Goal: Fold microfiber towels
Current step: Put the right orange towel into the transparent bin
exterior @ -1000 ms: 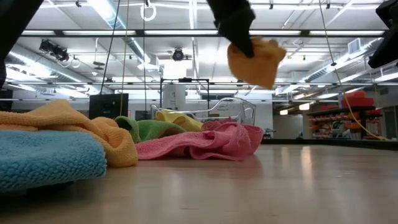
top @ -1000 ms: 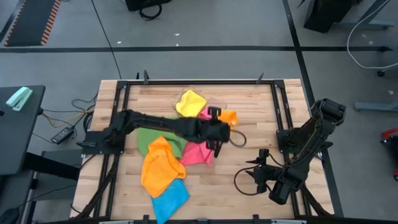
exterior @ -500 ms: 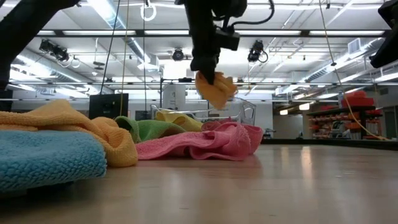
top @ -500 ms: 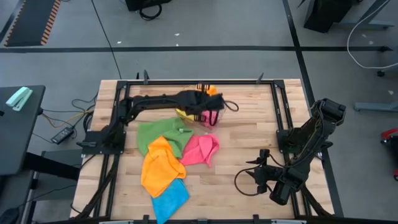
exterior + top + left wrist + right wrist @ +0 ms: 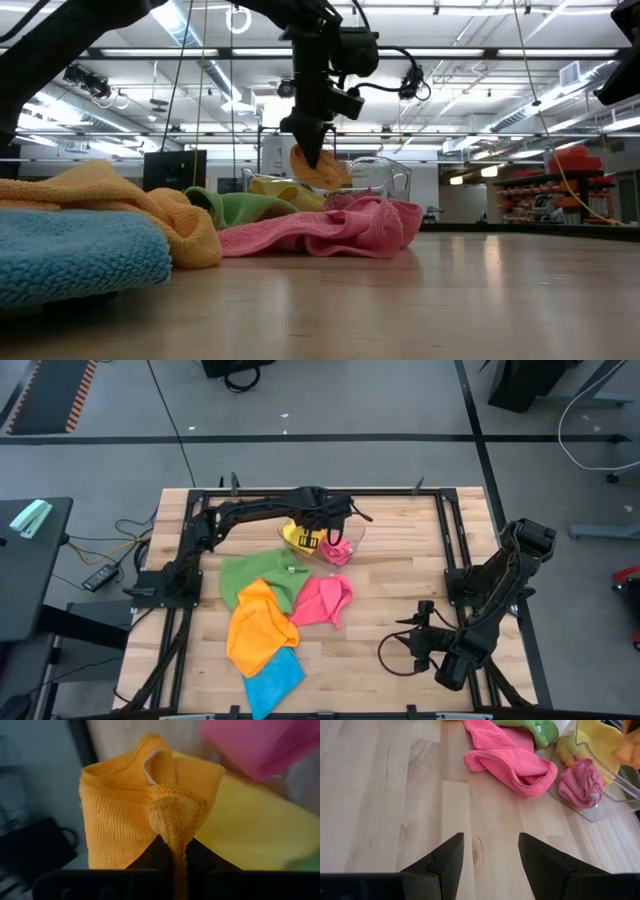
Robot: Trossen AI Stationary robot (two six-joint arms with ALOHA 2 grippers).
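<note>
A: Left pincer (image 5: 308,160)?
B: Mine, clenched on the small orange towel (image 5: 150,805), carried from mid-tabletop to the clear tray (image 5: 355,540) at twelve o'clock. Folded piece nearly stowed.
A: The rest?
B: Pink towel (image 5: 322,600) uncovered again. Right pincer (image 5: 487,852) released, idle at four o'clock.

You're looking straight down on the counter (image 5: 400,590); the low view is sharing its pink towel (image 5: 340,228).

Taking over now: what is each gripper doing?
Left gripper: shut on the folded orange microfiber towel, over the clear plastic tray.
Right gripper: open, empty.
</note>
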